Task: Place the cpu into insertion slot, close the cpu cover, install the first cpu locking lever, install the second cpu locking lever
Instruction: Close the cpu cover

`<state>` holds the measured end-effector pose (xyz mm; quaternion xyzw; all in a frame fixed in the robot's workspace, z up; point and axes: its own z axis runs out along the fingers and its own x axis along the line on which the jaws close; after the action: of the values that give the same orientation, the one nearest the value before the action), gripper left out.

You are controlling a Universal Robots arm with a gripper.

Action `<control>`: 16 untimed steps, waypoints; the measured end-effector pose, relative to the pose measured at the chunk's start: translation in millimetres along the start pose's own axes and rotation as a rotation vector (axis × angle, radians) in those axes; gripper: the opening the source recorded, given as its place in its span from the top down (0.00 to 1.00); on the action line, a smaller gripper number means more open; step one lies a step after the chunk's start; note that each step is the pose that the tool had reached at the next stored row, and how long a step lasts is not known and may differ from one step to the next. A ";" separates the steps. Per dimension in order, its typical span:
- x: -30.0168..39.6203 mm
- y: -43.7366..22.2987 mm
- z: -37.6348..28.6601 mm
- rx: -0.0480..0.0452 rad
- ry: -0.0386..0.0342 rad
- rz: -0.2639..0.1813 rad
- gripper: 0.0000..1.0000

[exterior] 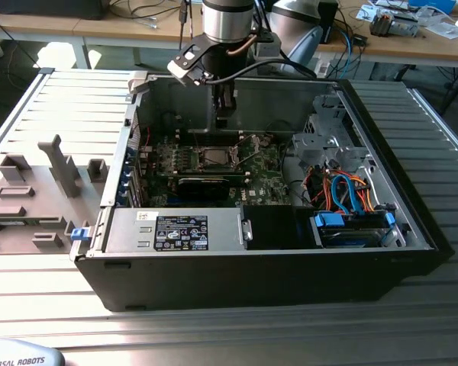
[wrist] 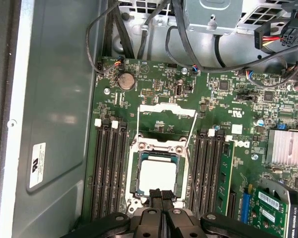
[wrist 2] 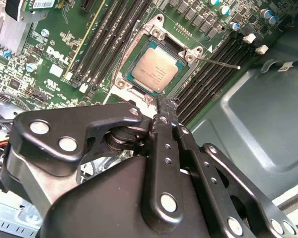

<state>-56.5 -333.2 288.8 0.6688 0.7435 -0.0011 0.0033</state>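
Hovering over the socket's (wrist: 159, 145) edge, the gripper (wrist: 161, 194) has its fingers pinched together on nothing, since the chip (wrist: 158, 177) already lies flat inside. The cover (wrist: 166, 111) stands flipped back, levers (wrist: 191, 131) raised, leaving the chip bare.

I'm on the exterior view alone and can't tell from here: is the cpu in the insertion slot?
Observer: Yes. In both wrist views the cpu lies flat in the socket, metal top up.
Operator: Is the cpu cover down over it?
Observer: No. In the first wrist view the cpu cover is folded back, clear of the socket.
Operator: And the levers?
Observer: Both locking levers are unlatched, one thin wire arm on each side of the socket.
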 end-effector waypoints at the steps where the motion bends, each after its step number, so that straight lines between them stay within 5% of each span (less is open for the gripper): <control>1: 0.0 0.0 -0.1 0.0000 0.0000 0.000 0.89; 11: -0.2 1.2 -0.3 0.0001 -0.0002 0.000 0.89; 16: -0.8 7.0 -0.2 0.0001 -0.0002 0.000 0.89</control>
<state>-49.4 -333.2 289.0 0.6688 0.7435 -0.0012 0.0034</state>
